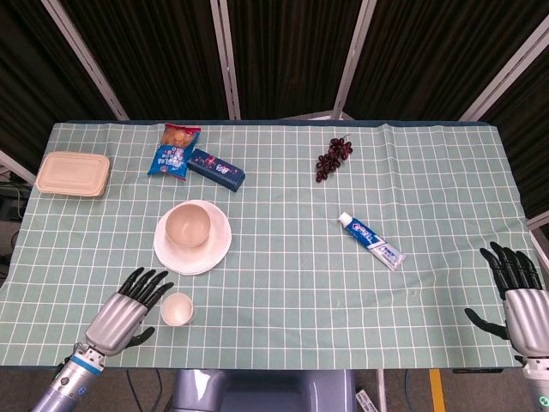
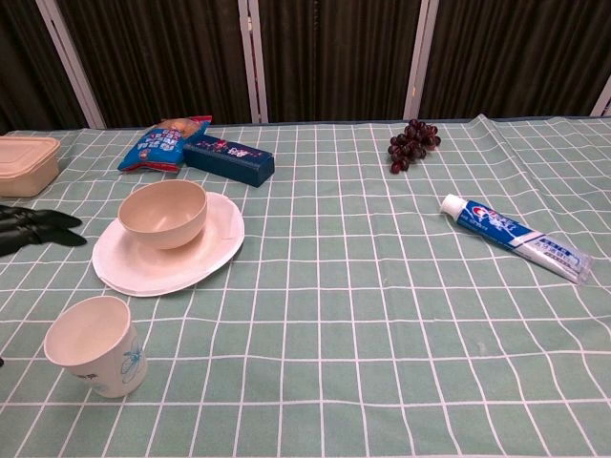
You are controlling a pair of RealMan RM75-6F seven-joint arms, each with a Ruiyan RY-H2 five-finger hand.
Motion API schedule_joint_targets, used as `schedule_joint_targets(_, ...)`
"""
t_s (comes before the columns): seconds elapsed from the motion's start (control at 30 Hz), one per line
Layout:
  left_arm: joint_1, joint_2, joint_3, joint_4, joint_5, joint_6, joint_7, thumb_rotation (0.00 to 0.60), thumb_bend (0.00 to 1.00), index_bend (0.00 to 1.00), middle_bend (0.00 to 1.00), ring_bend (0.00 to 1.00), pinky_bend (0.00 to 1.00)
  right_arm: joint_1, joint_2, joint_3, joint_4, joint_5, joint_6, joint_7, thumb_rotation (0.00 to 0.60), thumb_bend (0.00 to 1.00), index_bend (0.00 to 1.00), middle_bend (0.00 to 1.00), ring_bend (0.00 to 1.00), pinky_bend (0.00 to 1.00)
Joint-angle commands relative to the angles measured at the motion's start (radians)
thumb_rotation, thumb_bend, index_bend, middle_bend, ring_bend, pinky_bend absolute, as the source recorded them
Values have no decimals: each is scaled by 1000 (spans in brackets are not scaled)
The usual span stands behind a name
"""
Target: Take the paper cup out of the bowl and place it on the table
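The white paper cup stands upright on the tablecloth, in front of the plate. The beige bowl sits empty on a white plate. My left hand hovers just left of the cup with fingers spread, not touching it; only its fingertips show at the chest view's left edge. My right hand is at the table's near right corner, fingers apart, holding nothing.
A lidded beige food box lies far left. A snack bag and a blue carton lie behind the plate. Grapes sit at the back centre and a toothpaste tube lies to the right.
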Motion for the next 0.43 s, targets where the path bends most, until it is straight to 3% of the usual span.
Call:
schedule_joint_targets(0.03, 83, 32, -31, -6, 33, 177, -33, 600, 264, 55, 0, 0, 0, 2, -1, -2, 2, 0, -6, -6, 600, 61, 53, 0, 0, 0)
schedule_joint_targets(0.17, 150, 23, -68, 37, 17, 298, -48, 600, 247, 0, 0, 0, 0, 10, -4, -7, 4, 8, -33, -24, 600, 60, 53, 0, 0, 0)
schedule_joint_targets(0.43, 194, 23, -104, 113, -40, 329, -125, 600, 163, 0, 0, 0, 0, 18, -16, -15, 11, -6, -46, -53, 600, 62, 11, 0, 0, 0)
